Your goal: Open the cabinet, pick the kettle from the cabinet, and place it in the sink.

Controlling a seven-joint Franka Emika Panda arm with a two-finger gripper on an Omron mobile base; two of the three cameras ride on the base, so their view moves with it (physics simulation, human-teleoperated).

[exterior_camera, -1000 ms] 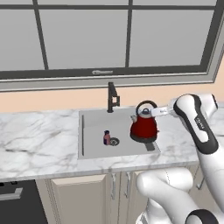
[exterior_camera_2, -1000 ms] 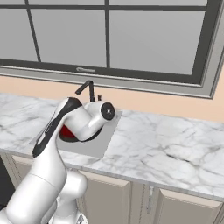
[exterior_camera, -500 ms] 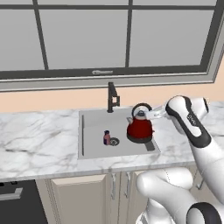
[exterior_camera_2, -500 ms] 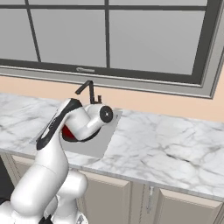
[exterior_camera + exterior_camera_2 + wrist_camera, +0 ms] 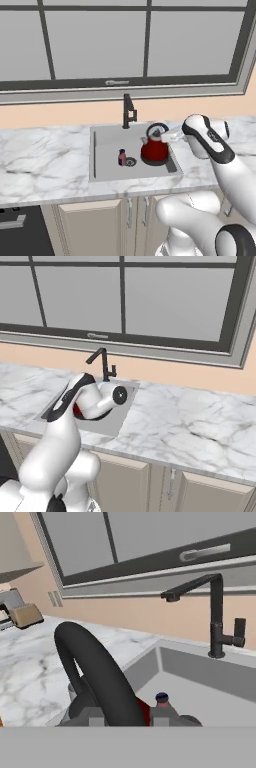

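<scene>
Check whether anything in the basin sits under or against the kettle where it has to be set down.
Nothing visible blocks it. The kettle is still held up over the sink, at its right side, its loop handle between the gripper fingers. The small pinkish bottle stands apart to its left, near the drain, with bare basin floor between them.

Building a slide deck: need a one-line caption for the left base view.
White arm's pincer grips the black loop handle of the small red dome-shaped kettle over the grey sunken sink.

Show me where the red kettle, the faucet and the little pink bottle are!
kettle [image 5: 154, 150]: left base view, on its red body.
faucet [image 5: 128, 111]: left base view, on its dark upright post.
little pink bottle [image 5: 122, 157]: left base view, on its body, in the sink.
</scene>
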